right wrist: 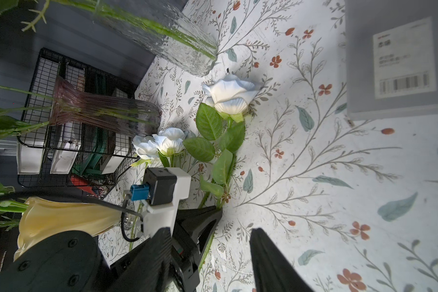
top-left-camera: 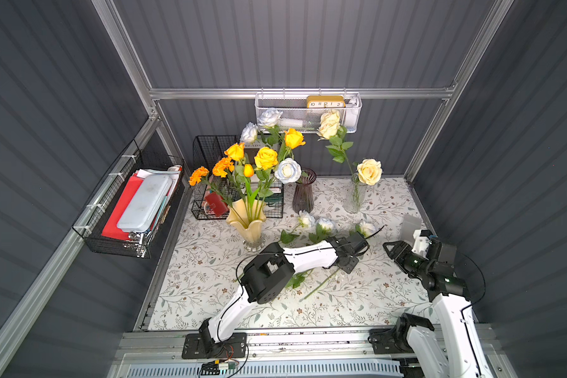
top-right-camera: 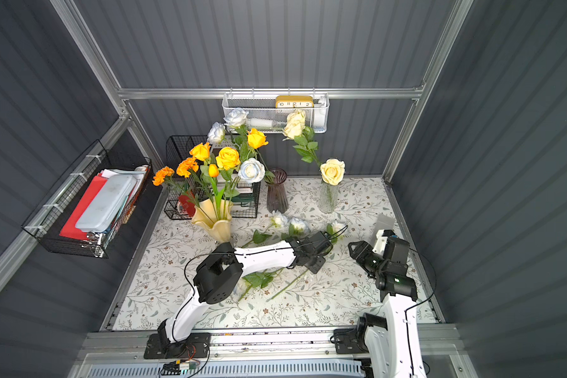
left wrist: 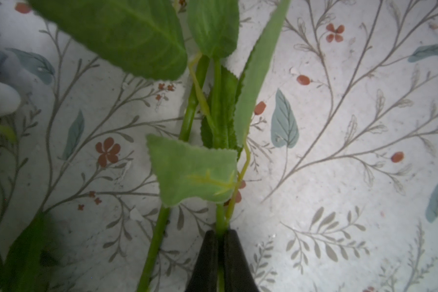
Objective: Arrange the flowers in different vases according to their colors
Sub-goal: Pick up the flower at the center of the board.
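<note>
Stem [left wrist: 220,218] of bluish-white rose [right wrist: 232,96] pinched tight in left gripper [left wrist: 220,231], flower lying on tablecloth [left wrist: 339,151]; right gripper [top-left-camera: 388,247] half-spread, empty, nearby.

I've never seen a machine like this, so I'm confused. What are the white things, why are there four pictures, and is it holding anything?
The white things are two robot arms, and each ends in a claw for grabbing. Two pictures look down from a camera up high. The other two come from little cameras on the arms' wrists, so they look very close up.

On the flowery tablecloth stand three vases: a yellow vase with yellow and orange flowers, a purple vase, and a clear vase with cream roses. Some white-blue roses lie flat on the cloth.

The left claw is pinched shut on the green stem of one lying rose. The right claw is open and holds nothing.
</note>
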### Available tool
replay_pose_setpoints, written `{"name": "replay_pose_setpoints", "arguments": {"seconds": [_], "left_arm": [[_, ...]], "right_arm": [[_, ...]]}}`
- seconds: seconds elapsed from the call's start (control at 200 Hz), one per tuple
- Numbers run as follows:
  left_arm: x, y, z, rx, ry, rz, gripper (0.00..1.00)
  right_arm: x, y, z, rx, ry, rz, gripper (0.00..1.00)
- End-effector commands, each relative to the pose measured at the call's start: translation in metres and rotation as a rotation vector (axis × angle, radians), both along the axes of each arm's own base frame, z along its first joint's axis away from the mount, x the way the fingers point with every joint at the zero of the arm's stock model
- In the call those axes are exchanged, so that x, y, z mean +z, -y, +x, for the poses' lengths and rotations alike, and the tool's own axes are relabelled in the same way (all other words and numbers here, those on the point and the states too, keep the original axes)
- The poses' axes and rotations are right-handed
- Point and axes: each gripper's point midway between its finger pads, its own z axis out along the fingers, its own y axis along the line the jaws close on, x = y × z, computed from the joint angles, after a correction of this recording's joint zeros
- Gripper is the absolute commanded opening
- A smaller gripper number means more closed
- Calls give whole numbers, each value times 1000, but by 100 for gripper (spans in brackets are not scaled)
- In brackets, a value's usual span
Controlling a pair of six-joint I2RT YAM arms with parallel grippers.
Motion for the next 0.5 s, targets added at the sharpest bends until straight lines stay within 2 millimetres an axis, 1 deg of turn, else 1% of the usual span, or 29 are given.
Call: {"name": "replay_pose_setpoints", "arguments": {"seconds": [0.0,0.11,0.24,0.365,0.495], "left_arm": [[-46,-49,-34,-3,-132,209,4],[-21,-41,-26,-16,-72,164,0],[7,-31,-17,-28,-16,105,0],[31,-26,-11,-29,30,68,0],[66,-17,-4,-31,82,-1,0]], "right_arm": [[0,3,0,-8,4,-14,55],[0,4,-1,-15,3,-18,55],[-3,5,-2,-20,-7,-21,55],[-3,5,-4,-21,-13,-29,55],[-3,5,-5,-25,-11,-27,55]]}}
